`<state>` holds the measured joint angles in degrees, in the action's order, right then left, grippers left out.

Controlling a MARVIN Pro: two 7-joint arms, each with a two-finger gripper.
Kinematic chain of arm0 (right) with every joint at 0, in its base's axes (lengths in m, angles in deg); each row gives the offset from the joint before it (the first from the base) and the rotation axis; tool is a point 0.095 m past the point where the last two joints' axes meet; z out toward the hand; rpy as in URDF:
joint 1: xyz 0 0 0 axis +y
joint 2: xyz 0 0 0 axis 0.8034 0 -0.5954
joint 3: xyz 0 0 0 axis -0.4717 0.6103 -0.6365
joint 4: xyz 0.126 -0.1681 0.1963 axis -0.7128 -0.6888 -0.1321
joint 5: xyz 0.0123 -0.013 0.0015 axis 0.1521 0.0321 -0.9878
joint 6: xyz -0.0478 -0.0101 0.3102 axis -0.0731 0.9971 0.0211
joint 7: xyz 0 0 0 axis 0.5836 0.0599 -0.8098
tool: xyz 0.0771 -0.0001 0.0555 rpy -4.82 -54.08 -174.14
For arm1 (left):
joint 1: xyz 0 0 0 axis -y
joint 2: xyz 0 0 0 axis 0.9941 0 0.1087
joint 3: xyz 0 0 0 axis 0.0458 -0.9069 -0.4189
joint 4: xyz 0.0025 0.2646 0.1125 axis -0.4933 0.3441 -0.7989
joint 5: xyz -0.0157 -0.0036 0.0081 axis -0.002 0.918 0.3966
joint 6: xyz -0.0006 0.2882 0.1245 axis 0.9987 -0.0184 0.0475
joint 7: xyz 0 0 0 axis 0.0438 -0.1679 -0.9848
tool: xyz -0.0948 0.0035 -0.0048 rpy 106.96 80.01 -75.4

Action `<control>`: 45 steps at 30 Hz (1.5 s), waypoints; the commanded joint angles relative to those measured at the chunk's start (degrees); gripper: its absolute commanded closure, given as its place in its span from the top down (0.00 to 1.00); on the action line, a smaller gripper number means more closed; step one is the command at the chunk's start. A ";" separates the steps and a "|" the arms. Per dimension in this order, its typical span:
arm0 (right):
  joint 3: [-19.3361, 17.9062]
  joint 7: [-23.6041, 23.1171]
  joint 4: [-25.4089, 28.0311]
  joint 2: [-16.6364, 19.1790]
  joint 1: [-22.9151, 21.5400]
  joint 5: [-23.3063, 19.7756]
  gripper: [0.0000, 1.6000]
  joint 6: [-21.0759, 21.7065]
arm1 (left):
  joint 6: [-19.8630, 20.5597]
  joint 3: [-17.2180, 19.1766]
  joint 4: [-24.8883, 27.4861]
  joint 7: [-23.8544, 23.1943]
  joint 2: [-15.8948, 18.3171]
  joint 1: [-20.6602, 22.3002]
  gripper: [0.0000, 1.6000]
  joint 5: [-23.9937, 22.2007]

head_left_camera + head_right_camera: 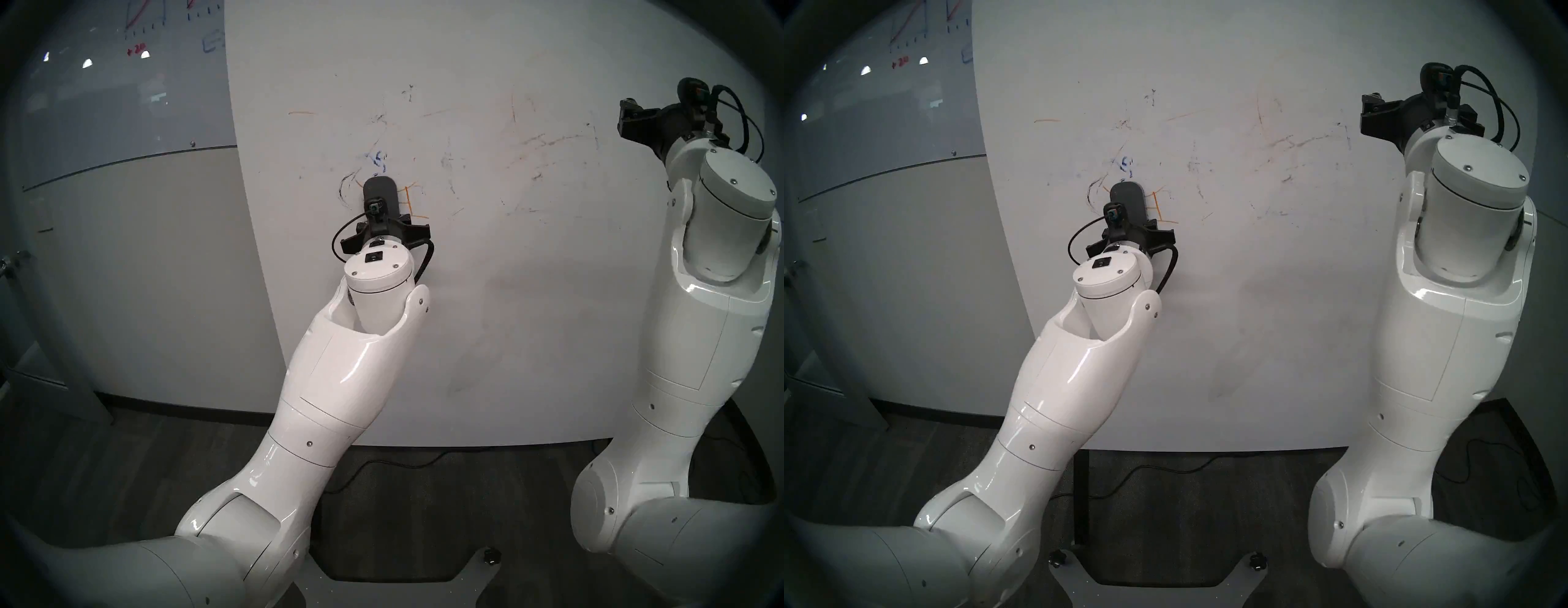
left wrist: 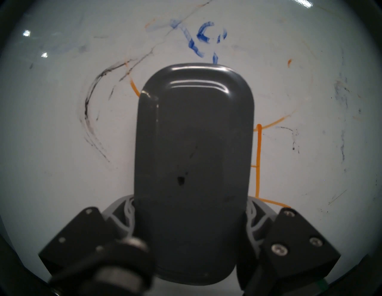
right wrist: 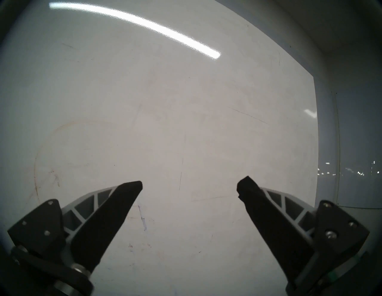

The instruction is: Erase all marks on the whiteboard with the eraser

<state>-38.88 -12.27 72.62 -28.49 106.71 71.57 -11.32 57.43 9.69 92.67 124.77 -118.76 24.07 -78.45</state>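
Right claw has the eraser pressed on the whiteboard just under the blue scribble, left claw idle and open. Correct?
Sides are swapped. The left claw holds the eraser on the whiteboard, just under the blue scribble; the left wrist view shows it. The right claw is idle and open.

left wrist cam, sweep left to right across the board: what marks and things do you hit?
Black curved scribble → eraser, clamped in the left gripper → orange vertical line → faint dark smudges near the right edge. The blue marks sit above the eraser, so they are left out.
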 commanded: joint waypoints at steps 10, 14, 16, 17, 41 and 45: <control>0.07 0.16 0.35 0.13 -0.31 -0.20 1.00 -0.11 | 0.46 3.74 4.42 -2.61 -1.62 6.09 0.00 3.18; 0.07 0.22 0.34 0.17 -0.28 -0.28 1.00 -0.11 | 0.83 4.00 5.47 -3.14 -2.25 4.44 0.00 3.52; 0.07 0.25 0.34 0.18 -0.26 -0.33 1.00 -0.11 | 1.38 4.03 5.04 -3.32 -2.29 5.93 0.00 3.54; 0.07 0.26 0.34 0.19 -0.25 -0.34 1.00 -0.11 | 1.37 4.09 5.49 -3.42 -2.49 5.05 0.00 3.66; 0.08 0.61 0.28 0.38 -0.04 -0.78 1.00 -0.11 | 4.48 5.23 7.18 -5.36 -5.14 5.46 0.00 4.89; 0.08 0.67 0.28 0.40 -0.02 -0.84 1.00 -0.11 | 4.82 5.47 7.32 -5.63 -5.47 5.76 0.00 5.19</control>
<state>-38.85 -11.61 72.57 -28.14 107.04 70.73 -11.32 63.92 14.17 96.02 120.09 -122.53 23.96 -74.96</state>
